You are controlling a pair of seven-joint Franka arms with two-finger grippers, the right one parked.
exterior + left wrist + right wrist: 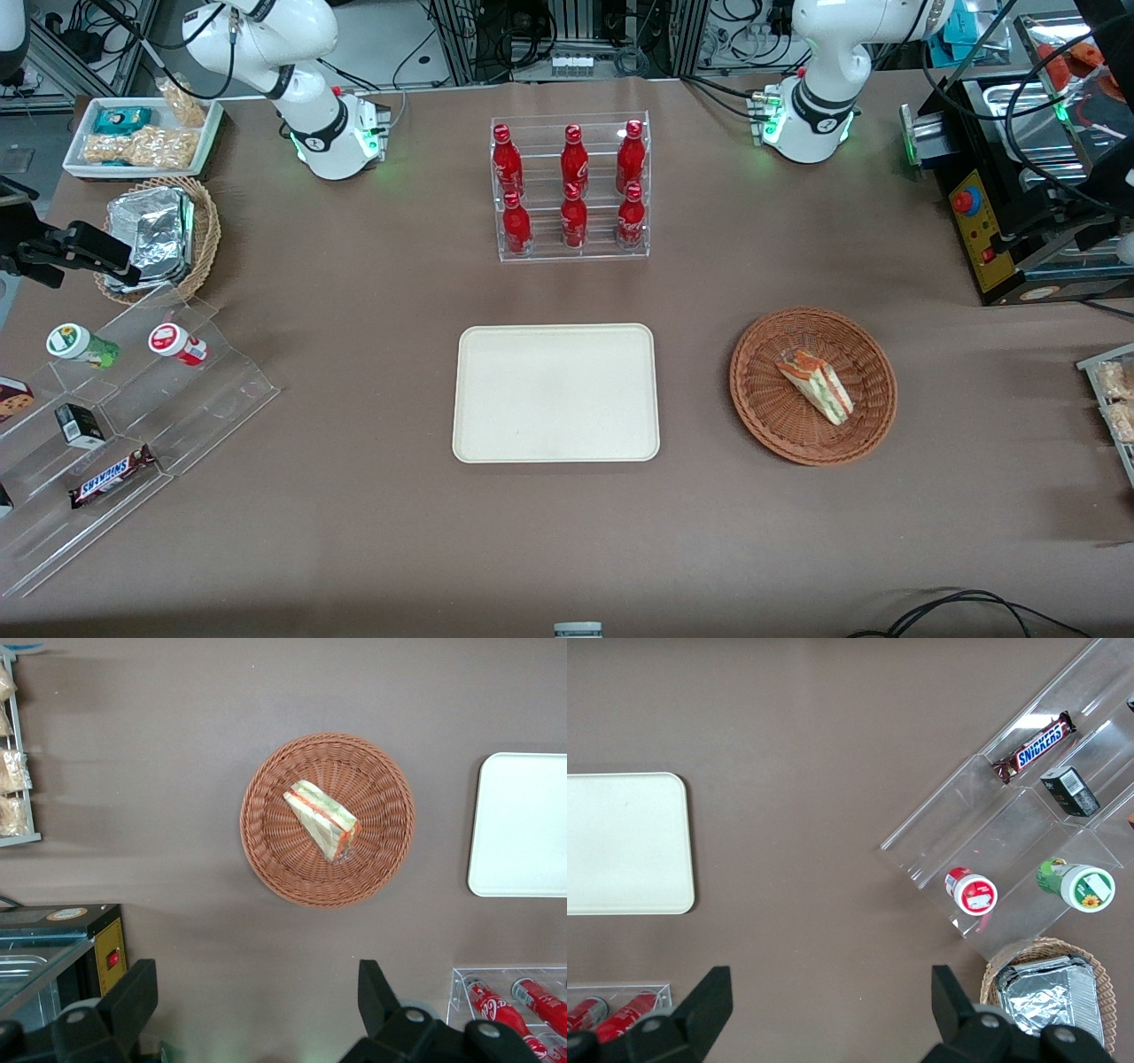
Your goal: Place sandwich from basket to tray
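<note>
The sandwich (815,385), a wrapped wedge with red, orange and green layers, lies in the round reddish-brown basket (762,416). The cream tray (556,392) lies bare beside the basket, toward the parked arm's end. In the left wrist view the sandwich (321,819) lies in the middle of the basket (266,850), with the tray (523,824) at the edge. My left gripper (257,970) is open and holds nothing. It hangs high above the bare table, apart from the basket and farther from the front camera than it. The tray also shows in the right wrist view (620,842).
A clear rack of red bottles (571,190) stands farther back than the tray. A black machine (1019,204) and a rack of snack packets (1112,399) stand at the working arm's end. A stepped acrylic display (115,416), a tan basket of foil packets (164,235) and a white snack tray (142,137) are at the parked arm's end.
</note>
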